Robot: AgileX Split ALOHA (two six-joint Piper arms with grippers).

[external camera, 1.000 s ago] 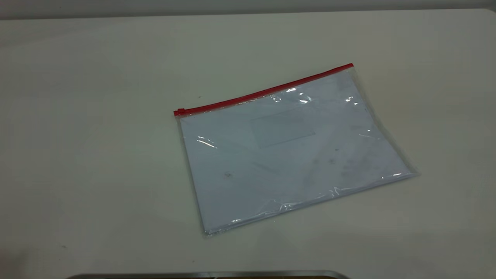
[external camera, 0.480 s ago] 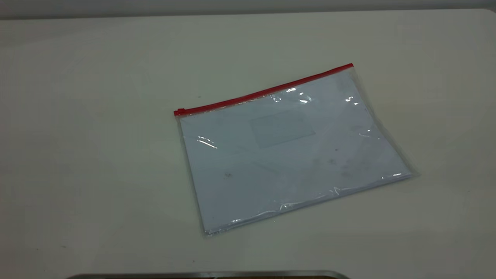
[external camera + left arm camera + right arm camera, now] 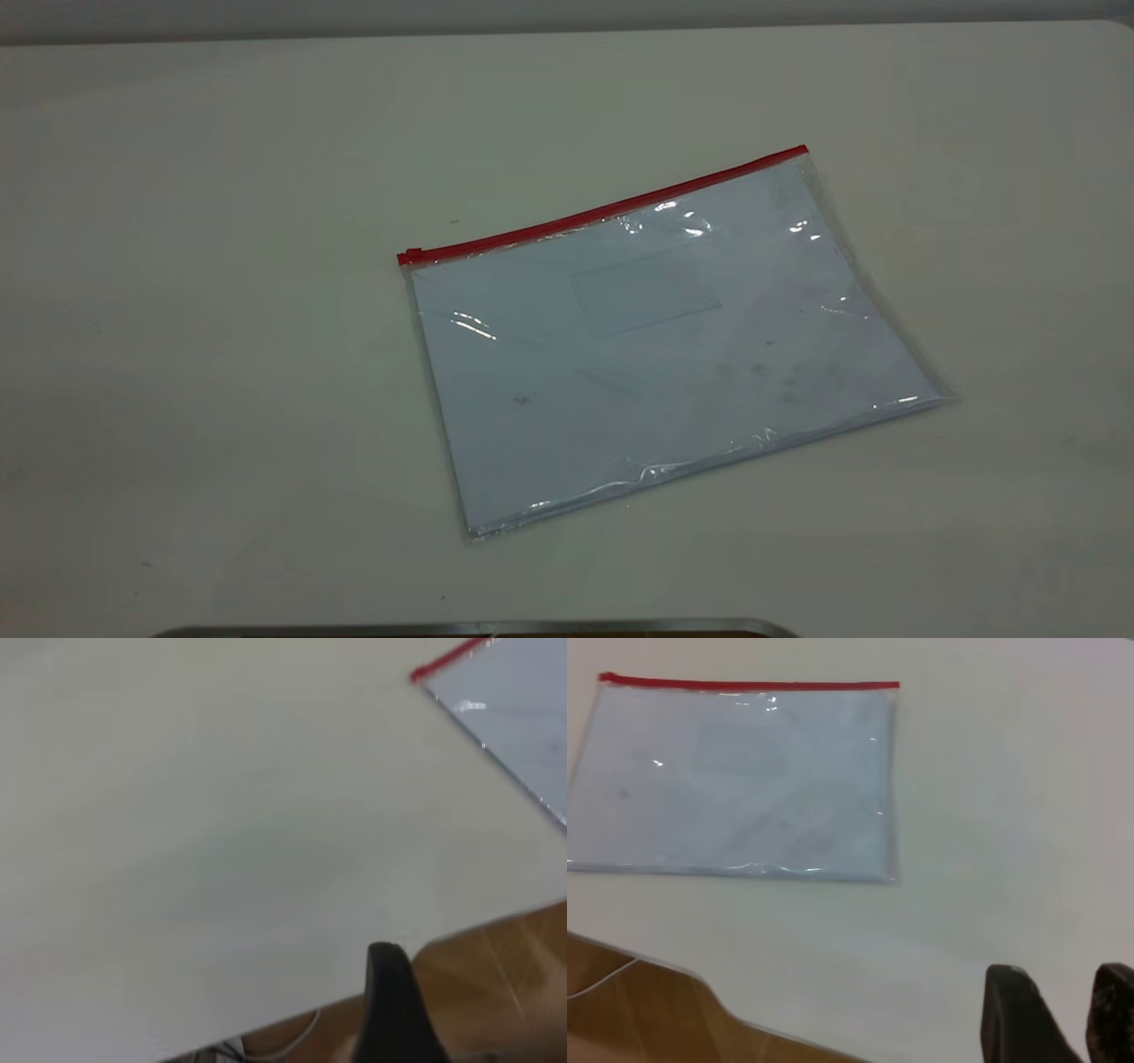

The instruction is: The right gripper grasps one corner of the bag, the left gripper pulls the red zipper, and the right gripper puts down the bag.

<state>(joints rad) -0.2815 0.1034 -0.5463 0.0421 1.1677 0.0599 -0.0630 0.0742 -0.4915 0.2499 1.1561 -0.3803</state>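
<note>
Nothing has shifted since a second ago: bag (image 3: 660,341) flat on the worktop (image 3: 221,354), untouched.
Its red zipper (image 3: 602,211) lies along the far edge, slider at my left, ready to pull; my right hand (image 3: 1063,1010) waits well apart with fingers parted, while my left hand (image 3: 394,1005) shows one finger, so I cannot tell.

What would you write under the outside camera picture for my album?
A flat clear plastic bag of white sheets, its red zipper along the far edge, lies alone on a pale table.
</note>
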